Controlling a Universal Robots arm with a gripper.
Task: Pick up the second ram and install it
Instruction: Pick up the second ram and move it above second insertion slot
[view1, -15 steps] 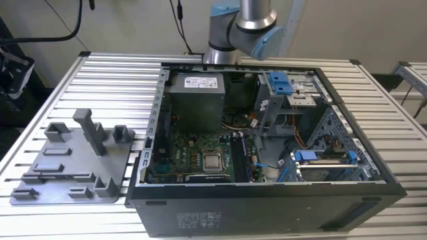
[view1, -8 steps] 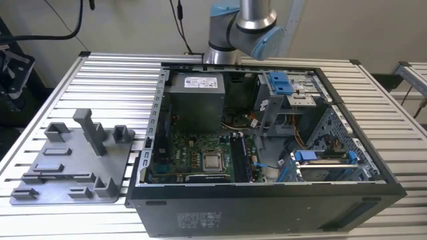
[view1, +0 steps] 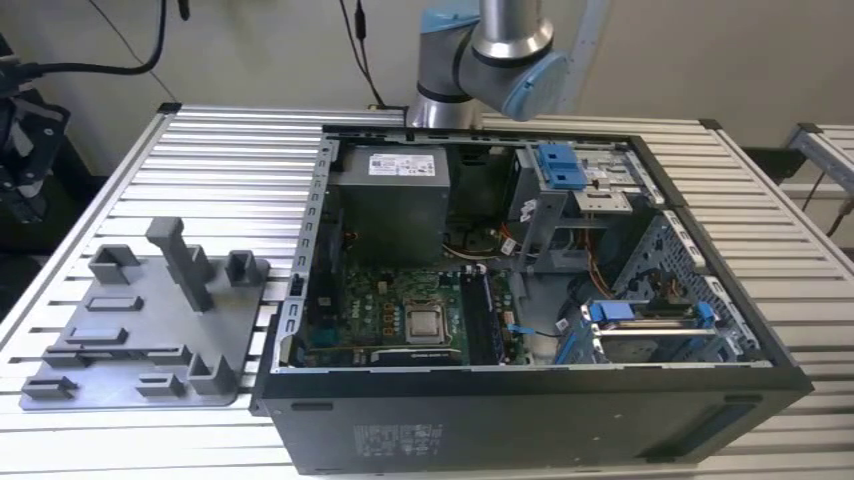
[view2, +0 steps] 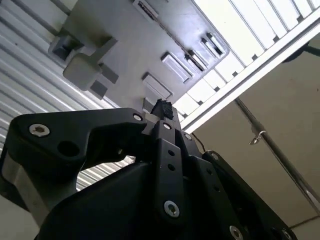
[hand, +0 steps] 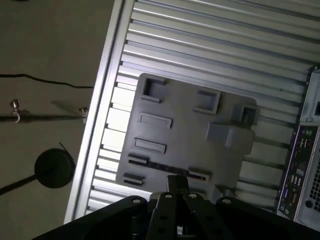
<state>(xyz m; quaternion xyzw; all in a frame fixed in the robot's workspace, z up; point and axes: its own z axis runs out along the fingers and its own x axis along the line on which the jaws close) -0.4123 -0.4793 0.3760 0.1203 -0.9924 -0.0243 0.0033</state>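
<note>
One grey tray (view1: 234, 322) sits at the exterior view's left on the slatted table (view1: 227, 150). In the first wrist view a thin dark strip along one edge of it reads as the second ram (hand: 162, 167), seated in the tray and not yet lifted. The gripper (hand: 177, 184) hangs over that strip and looks well clear of it; it is fully shut, and nothing shows as held. Step in hand, I judge: approach for the pick. A grasp calls for squaring across the narrow edge. Rightward stands the open computer case (view1: 534, 420), motherboard (view1: 374, 300) exposed.
</note>
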